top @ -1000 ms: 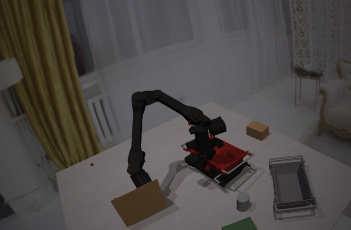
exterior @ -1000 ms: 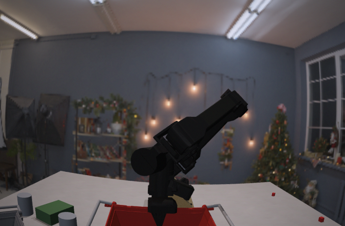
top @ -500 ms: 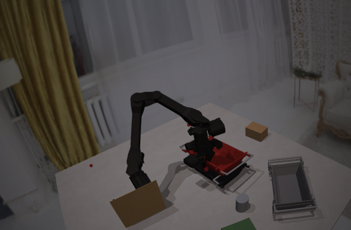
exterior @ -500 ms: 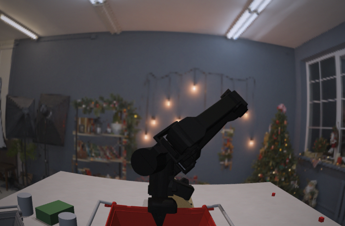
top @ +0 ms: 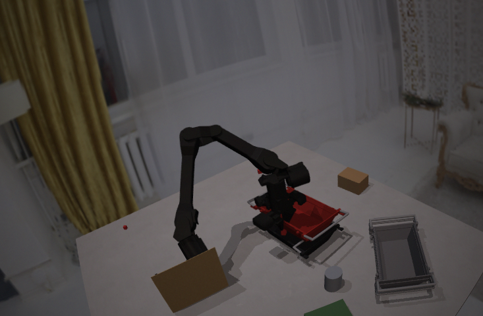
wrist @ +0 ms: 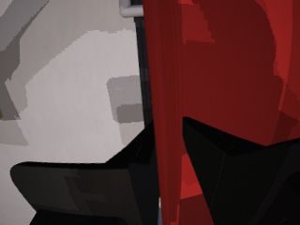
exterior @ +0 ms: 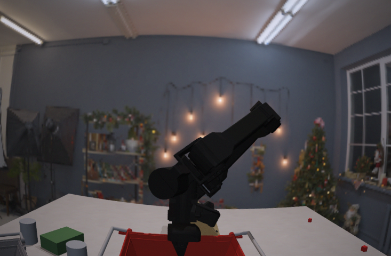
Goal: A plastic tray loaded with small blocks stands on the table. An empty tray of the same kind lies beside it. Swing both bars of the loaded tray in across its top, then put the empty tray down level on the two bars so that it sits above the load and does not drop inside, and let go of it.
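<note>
- A black robot arm bends over a pale counter (top: 137,257) (exterior: 262,223) (wrist: 70,108), its hand (top: 286,219) (exterior: 180,247) (wrist: 171,124) pointing down.
- The hand is nearly closed, pinching one wall of a red tray (top: 333,216) (exterior: 214,242) (wrist: 166,94); one finger is inside, one outside.
- The red tray, probably the empty one, sits over a black tray (top: 323,239) (wrist: 144,84); whether it rests fully on the bars cannot be told.
- It looks light, stiff and smooth, likely slippery rather than fragile. The middle of a long wall is a sensible hold, though a one-sided grip could let it tilt.
- Any load underneath is hidden.
- A grey tray (top: 377,257) (exterior: 5,247) stands apart, near grey cylinders (top: 333,279) (exterior: 28,231) and a green block (top: 329,309) (exterior: 61,240).
- The counter is matte and shadowed, with small red cubes (top: 124,227) (exterior: 364,248) scattered about.
- Behind are a yellow curtain (top: 58,111), a blue wall (exterior: 111,75) and a decorated tree (exterior: 310,162).
</note>
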Robot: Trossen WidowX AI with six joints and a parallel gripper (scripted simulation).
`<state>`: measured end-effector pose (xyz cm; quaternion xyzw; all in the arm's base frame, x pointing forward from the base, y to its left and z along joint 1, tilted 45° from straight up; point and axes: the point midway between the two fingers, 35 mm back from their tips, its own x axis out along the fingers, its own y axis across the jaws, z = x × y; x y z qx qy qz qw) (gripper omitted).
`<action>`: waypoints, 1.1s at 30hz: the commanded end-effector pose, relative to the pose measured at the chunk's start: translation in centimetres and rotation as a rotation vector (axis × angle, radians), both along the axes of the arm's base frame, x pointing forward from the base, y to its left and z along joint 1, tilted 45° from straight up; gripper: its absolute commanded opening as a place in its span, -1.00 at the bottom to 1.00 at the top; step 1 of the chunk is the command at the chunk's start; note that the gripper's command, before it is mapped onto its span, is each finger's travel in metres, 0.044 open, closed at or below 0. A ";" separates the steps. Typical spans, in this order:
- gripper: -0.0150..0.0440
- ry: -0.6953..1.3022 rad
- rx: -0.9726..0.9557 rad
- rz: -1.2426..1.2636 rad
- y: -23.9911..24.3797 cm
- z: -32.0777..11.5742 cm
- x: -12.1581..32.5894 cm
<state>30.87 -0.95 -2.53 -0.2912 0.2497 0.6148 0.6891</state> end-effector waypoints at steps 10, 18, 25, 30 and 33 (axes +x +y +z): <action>0.11 0.037 0.002 0.013 0.7 -0.5 -0.7; 0.50 0.037 0.002 0.013 0.7 -0.5 -0.7; 0.85 0.037 0.002 0.013 0.7 -0.5 -0.7; 1.00 0.028 0.002 0.016 0.7 -0.4 -0.6; 1.00 0.028 0.002 0.016 0.7 -0.4 -0.6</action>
